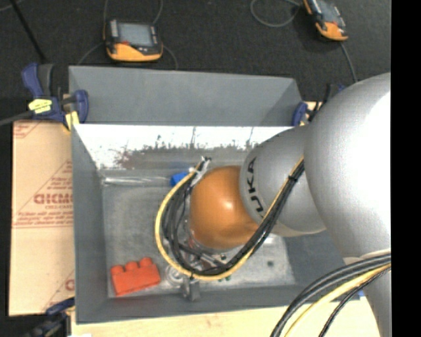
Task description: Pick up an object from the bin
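Claw (pixel 189 287): just right of brick (pixel 135 275); how open, cannot tell.
Brick: orange, studded, front-left of bin (pixel 125 224); likely light, rigid, slick; pinch across long flat sides.

Dark, speckled floor (pixel 217 46) is spreading across the top of the view, taking little light. An orange-and-black handheld device (pixel 133 41) is lying on it toward the upper left. A second device (pixel 327 20) of the same colours is sitting at the upper right, partly cut by the top edge. Thin black cables (pixel 347 58) are trailing over the floor near both. A pale surface (pixel 171 325) is showing along the bottom edge.
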